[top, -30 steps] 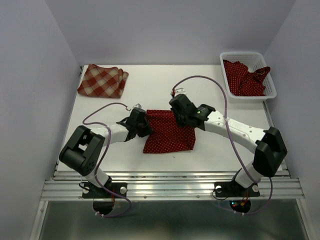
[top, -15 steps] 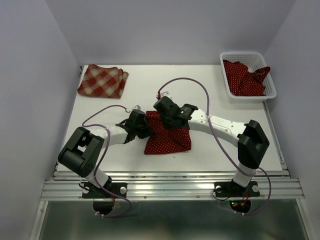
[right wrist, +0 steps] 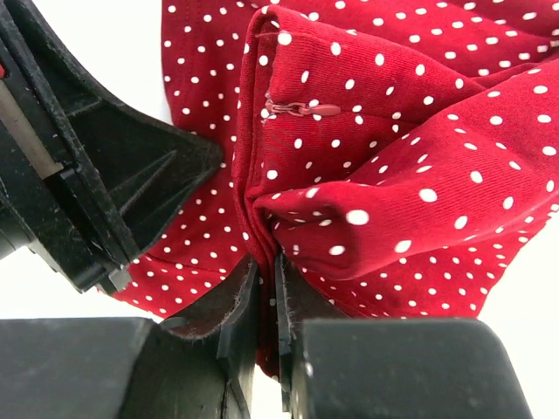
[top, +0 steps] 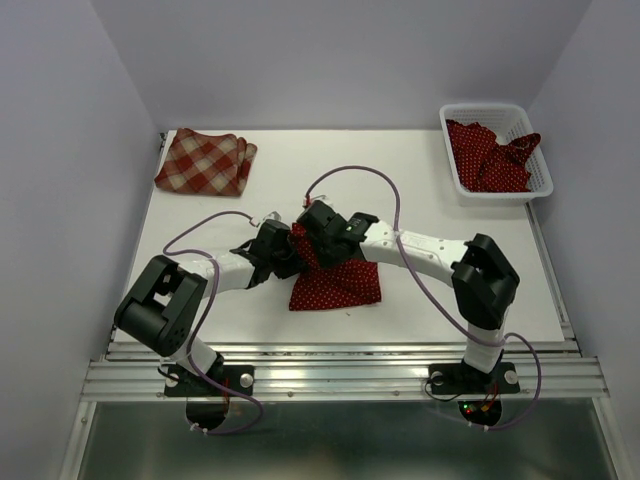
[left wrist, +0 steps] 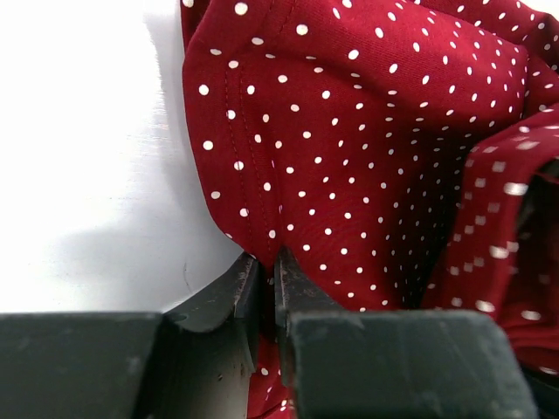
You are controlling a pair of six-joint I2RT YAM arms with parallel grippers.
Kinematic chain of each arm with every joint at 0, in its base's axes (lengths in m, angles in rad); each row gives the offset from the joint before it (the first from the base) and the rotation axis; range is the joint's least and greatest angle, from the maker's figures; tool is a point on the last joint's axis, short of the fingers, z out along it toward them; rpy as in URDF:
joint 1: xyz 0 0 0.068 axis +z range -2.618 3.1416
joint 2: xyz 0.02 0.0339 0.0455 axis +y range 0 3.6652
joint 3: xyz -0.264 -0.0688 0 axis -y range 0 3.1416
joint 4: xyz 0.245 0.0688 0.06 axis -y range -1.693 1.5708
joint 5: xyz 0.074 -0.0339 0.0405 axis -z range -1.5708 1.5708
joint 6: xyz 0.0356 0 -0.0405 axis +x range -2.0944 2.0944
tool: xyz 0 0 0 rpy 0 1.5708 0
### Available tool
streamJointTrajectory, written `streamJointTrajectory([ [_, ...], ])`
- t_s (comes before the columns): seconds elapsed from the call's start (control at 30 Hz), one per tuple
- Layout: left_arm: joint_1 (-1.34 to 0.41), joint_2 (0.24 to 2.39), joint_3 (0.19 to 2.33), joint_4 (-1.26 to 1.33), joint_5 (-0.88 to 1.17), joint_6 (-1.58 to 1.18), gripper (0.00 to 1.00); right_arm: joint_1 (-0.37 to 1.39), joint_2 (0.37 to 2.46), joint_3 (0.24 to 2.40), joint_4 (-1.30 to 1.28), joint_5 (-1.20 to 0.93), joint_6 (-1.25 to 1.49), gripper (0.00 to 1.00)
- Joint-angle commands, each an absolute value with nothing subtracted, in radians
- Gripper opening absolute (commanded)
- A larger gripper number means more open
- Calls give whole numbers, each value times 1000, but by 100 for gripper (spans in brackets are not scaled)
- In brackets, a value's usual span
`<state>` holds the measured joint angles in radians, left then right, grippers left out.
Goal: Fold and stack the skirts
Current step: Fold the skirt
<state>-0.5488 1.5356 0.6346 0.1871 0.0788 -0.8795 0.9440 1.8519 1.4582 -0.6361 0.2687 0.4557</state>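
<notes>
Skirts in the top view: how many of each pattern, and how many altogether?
Plaid skirt: 1
Polka-dot skirts: 2, one on the table, one in the basket
Total: 3

Lavender walls (top: 350,60), white table (top: 300,160)

R hand (top: 303,236) swung left w/ dotted skirt (top: 338,286) edge, now beside L hand (top: 287,252); skirt narrower.

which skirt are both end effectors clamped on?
The polka-dot skirt in the middle. The plaid skirt lies back left; the other polka-dot skirt is in the basket.
</notes>
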Motion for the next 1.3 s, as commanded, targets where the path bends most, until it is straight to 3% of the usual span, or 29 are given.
streamJointTrajectory([
  [0.0, -557, 1513, 607, 109, 68, -870, 20, 954, 1879, 1486, -563, 223, 491, 1],
  [0.3, -558, 1505, 606, 109, 60, -885, 23, 954, 1924, 1476, -489, 181, 535, 2],
  [0.57, -558, 1491, 598, 107, 46, -893, 28, 954, 1956, 1470, -448, 160, 587, 13],
  [0.67, -558, 1482, 597, 103, 41, -894, 28, 954, 1953, 1479, -449, 156, 589, 24],
  [0.73, -557, 1465, 598, 94, 29, -894, 29, 954, 1928, 1485, -449, 149, 580, 40],
  [0.9, -558, 1414, 615, 37, -14, -891, 34, 954, 1835, 1488, -448, 111, 552, 65],
  [1.03, -558, 1336, 614, 2, -69, -896, 39, 954, 1696, 1457, -439, 92, 551, 74],
  [1.1, -557, 1303, 614, -33, -80, -896, 45, 954, 1643, 1412, -417, 86, 545, 86],
  [1.13, -557, 1292, 617, -44, -87, -897, 50, 954, 1590, 1392, -396, 89, 545, 100],
  [1.17, -557, 1281, 618, -55, -94, -897, 50, 954, 1589, 1372, -388, 95, 545, 100],
  [1.23, -558, 1241, 620, -95, -106, -900, 60, 954, 1525, 1319, -384, 127, 543, 100],
  [1.27, -557, 1223, 620, -122, -121, -903, 71, 954, 1491, 1303, -383, 141, 525, 100],
])
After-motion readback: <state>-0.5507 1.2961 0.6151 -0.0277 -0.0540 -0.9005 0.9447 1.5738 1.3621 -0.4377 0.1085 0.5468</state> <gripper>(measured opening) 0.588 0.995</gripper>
